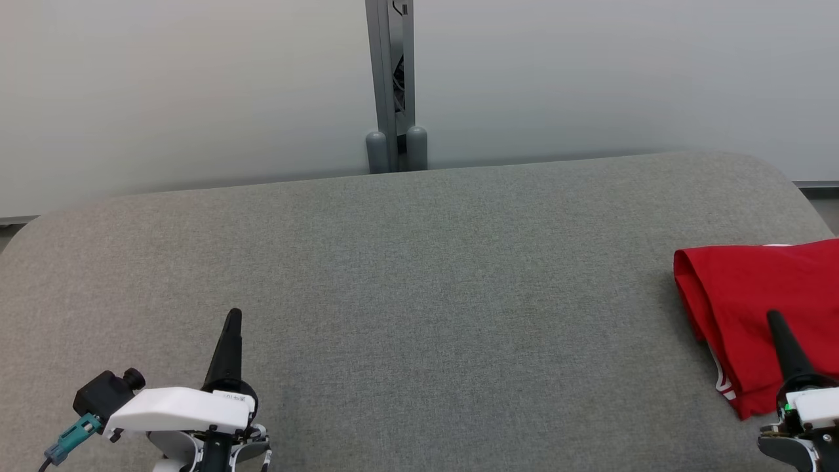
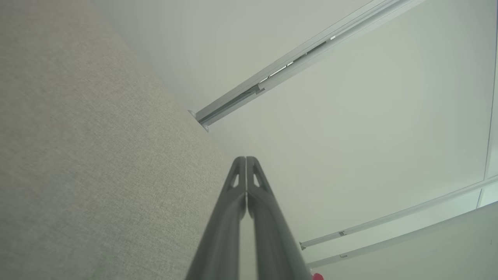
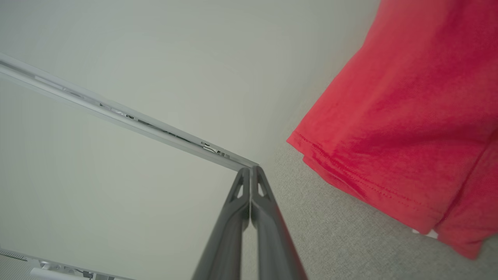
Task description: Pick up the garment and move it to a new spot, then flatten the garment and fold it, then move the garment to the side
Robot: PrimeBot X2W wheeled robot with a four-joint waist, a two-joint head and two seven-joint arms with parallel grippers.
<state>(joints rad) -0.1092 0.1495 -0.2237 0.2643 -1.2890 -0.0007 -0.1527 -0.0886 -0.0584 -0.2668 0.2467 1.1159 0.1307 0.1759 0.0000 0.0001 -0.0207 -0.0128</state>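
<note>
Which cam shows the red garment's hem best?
Right wrist view: the garment fills the right side, hem stitching clear. Head view shows it folded, cropped at the frame's right. Left wrist view: a red sliver at bottom edge.

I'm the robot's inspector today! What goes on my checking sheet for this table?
Surface: grey fabric surface, flat, rounded corners.
Job's things: red garment, lying folded in layers at the surface's right end, partly cut off by the head view's edge.
Clutter: nothing seen.
Grippers: left gripper shut, holding nothing, over bare fabric. Right gripper shut, holding nothing; its wrist view shows the fingertips beside the garment, not gripping it.
Cables: teal plug with a lead by the left arm's wrist; wires show inside the grey post.
Surroundings: pale wall behind the surface, with the post standing against it.
</note>
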